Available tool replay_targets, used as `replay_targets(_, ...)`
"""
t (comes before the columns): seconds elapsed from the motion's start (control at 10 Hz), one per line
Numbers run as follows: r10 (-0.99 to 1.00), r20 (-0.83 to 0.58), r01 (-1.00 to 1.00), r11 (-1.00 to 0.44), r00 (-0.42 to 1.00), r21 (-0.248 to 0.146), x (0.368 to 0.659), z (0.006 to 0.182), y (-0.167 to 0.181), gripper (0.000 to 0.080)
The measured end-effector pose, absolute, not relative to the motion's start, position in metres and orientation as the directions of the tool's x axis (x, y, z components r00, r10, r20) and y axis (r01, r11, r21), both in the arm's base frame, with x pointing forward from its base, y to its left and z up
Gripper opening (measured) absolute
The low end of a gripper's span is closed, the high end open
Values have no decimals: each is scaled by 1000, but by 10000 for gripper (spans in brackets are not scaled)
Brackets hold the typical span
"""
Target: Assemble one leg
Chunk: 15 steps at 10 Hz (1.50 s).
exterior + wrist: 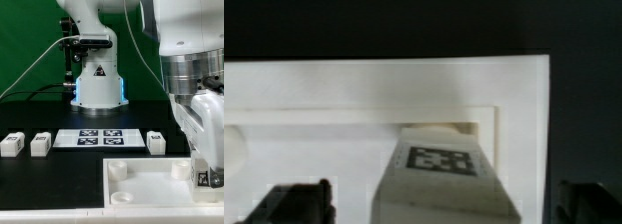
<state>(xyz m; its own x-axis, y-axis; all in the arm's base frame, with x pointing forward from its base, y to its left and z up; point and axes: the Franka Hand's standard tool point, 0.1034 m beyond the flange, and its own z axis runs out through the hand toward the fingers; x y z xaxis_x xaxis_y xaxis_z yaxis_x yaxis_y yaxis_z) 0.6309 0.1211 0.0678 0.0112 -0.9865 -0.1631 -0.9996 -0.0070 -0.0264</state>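
A white leg (439, 165) with a black-and-white tag low on its side face stands upright at a corner of the large white panel (331, 95). My gripper (441, 198) is directly above it, jaws open. A dark finger (299, 202) shows on each side of the leg, with a gap between finger and leg. In the exterior view the gripper (207, 172) hangs low over the right end of the panel (150, 188) and hides part of that leg. Three more legs lie on the black table: two at the left (12, 144) (40, 144) and one (155, 141) beside the marker board.
The marker board (100, 137) lies flat behind the panel. The arm's white base (98, 80) stands at the back. Raised round sockets (119, 171) sit at the panel's corners.
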Motion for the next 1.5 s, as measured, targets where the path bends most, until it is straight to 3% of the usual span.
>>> replay_targets(0.2, -973, -158, -985, -164, 171, -55, 631, 71, 125, 641)
replay_targets(0.4, -880, -136, -890, -444, 454, -98, 630, 70, 127, 648)
replay_targets(0.6, -786, -115, -794, -596, 607, -120, 630, 70, 126, 649)
replay_targets(0.9, -409, -29, -410, -906, 912, -105, 634, 68, 116, 649)
replay_targets(1.1, -280, -15, -280, -955, 960, -97, 634, 69, 117, 649)
replay_targets(1.2, -317, -20, -317, -943, 948, -100, 634, 69, 118, 649)
replay_targets(1.4, -316, -20, -316, -944, 949, -100, 634, 69, 118, 404)
replay_targets(1.5, -432, -35, -433, -896, 901, -102, 634, 69, 118, 404)
